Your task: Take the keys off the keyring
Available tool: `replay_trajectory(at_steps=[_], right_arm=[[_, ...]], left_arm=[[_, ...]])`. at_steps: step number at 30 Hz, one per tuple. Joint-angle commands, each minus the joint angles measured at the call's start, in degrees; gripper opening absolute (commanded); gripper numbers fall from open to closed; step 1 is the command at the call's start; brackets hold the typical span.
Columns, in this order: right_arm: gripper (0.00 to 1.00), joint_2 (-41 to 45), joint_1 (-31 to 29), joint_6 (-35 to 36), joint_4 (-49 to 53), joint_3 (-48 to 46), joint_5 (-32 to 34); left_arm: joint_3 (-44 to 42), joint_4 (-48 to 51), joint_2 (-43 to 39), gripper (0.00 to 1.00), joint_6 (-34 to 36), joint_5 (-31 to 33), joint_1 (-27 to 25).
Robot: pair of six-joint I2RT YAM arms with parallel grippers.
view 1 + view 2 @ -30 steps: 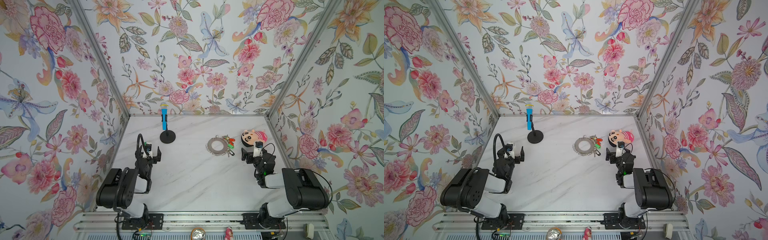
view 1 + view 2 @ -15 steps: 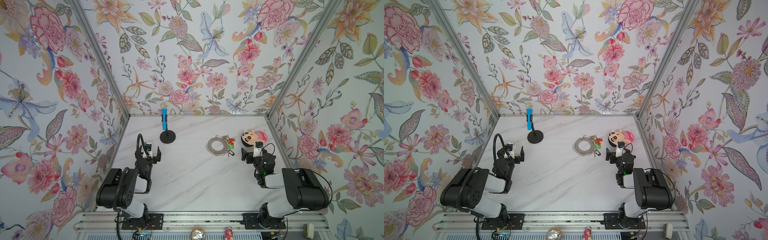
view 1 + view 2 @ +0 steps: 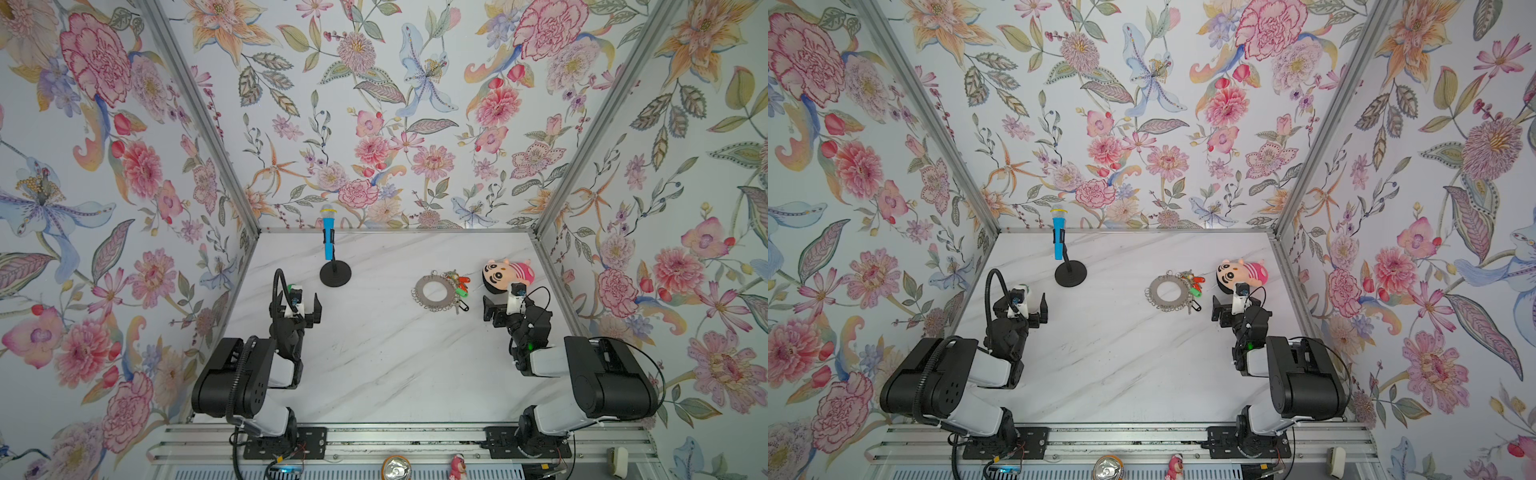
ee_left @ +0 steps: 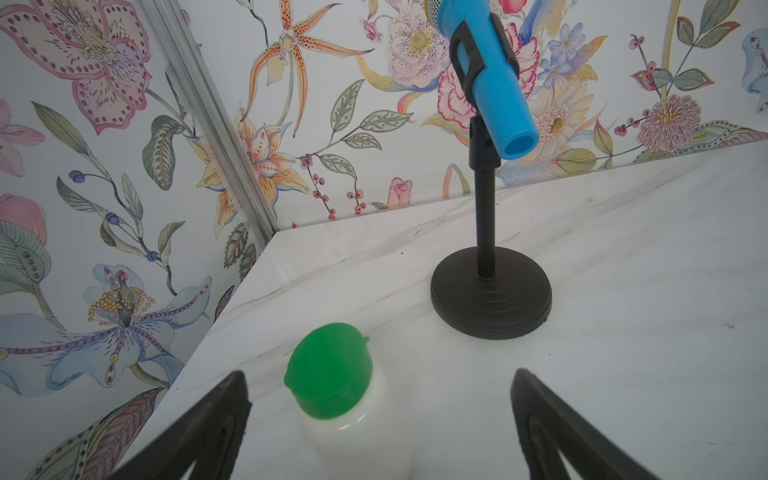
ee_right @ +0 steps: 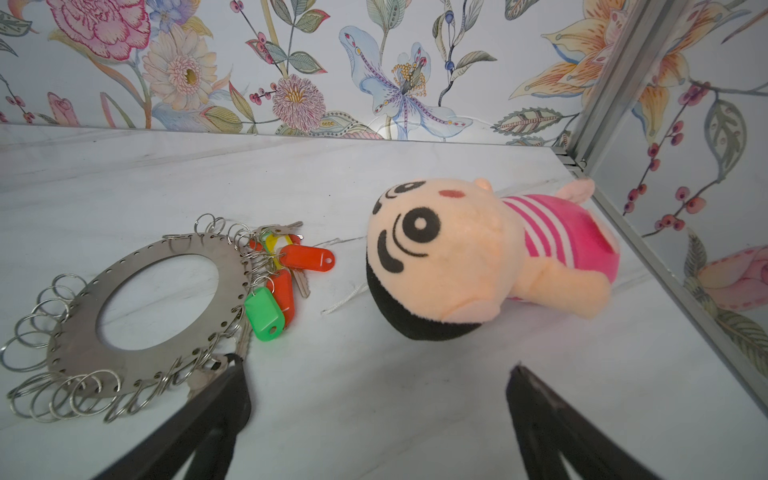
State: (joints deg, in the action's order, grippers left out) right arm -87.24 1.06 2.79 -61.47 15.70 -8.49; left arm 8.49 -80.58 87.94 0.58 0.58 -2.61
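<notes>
Right gripper [image 5: 376, 368] spread wide, empty, held above the table to the right of flat grey metal keyring disc [image 5: 75, 332], facing the plush doll, not lined up on the keys. Small silver keys with orange-red and green plastic tags [image 5: 286, 270] bunched on rim loops, not yet off, near pink-striped plush doll [image 5: 457, 257]. Left gripper [image 4: 379, 374] equally wide, well apart, facing green-capped white bottle [image 4: 328, 370].

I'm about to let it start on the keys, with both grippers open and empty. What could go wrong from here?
The keys lie bunched on neighbouring loops, so the right gripper may pinch several tags at once. The keyring lies loose and flat; a pull could drag it along unless the left gripper, now far off by the bottle, pins it. The plush doll close beside the keys could get bumped.
</notes>
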Motion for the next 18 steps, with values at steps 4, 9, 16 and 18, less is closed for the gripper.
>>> replay_trajectory(at_steps=[4, 9, 16, 18], right_arm=[[0.99, 11.88, -1.04, 1.86, 11.75, 2.20, -2.52], [0.99, 19.95, -3.77, -0.41, 26.04, 6.75, -6.41], [0.99, 20.66, -6.89, -6.38, 47.08, 17.58, -11.65], [0.99, 19.33, -7.59, -8.34, 50.08, 19.88, -12.12]], left_arm=[[-0.36, 10.05, -14.98, 0.99, -1.93, 1.53, 0.29], [4.59, 25.30, -24.55, 0.99, -9.78, -0.16, -0.02], [13.75, 45.26, -28.03, 0.99, -22.53, -6.80, -2.78], [15.64, 48.50, -27.89, 0.99, -25.51, -8.09, -4.49]])
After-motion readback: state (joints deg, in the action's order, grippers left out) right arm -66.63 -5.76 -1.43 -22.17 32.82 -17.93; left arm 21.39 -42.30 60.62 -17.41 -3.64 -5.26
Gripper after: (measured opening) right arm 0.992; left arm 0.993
